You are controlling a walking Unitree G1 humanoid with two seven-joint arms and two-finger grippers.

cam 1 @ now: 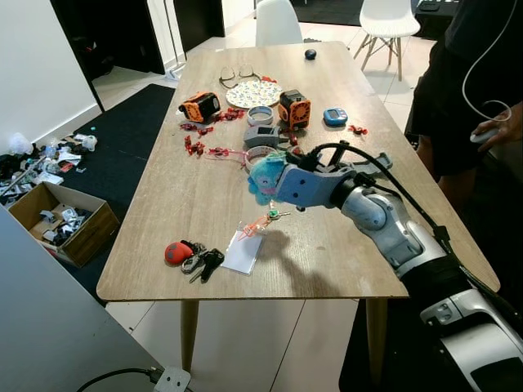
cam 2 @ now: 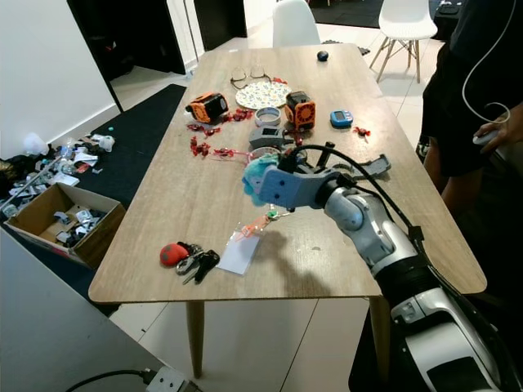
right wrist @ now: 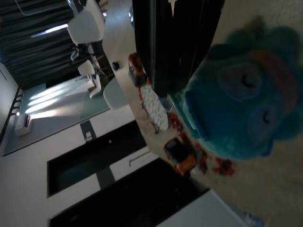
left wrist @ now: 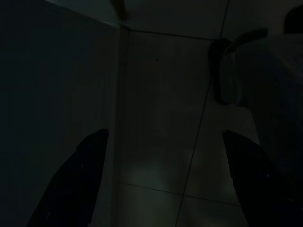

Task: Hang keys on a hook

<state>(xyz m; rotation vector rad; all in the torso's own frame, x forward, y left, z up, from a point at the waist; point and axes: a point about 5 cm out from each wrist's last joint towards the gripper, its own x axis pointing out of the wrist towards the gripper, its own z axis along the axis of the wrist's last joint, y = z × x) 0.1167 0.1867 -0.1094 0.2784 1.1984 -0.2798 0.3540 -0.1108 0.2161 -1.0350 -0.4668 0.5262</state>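
My right gripper [cam 1: 263, 181] reaches over the middle of the wooden table [cam 1: 163, 204] and is shut on a fluffy blue plush keychain [cam 1: 261, 175]. Small keys with a pink tag [cam 1: 272, 217] lie apart from it on the tabletop. In the right wrist view the two black fingers [right wrist: 161, 47] are pressed together beside the blue plush face [right wrist: 241, 109]. A second bunch of keys with a red fob [cam 1: 193, 256] lies near the table's front edge, next to a white card [cam 1: 243, 252]. My left gripper [left wrist: 163, 182] hangs in the shade over a tiled floor, fingers spread.
Orange gadgets [cam 1: 201, 106], a patterned plate [cam 1: 253, 94], tape rolls, glasses and red bits lie on the table's far half. A person [cam 1: 466, 90] stands at the right edge holding a controller. A cardboard box [cam 1: 59, 222] and clutter sit on the floor at left. White chairs stand behind.
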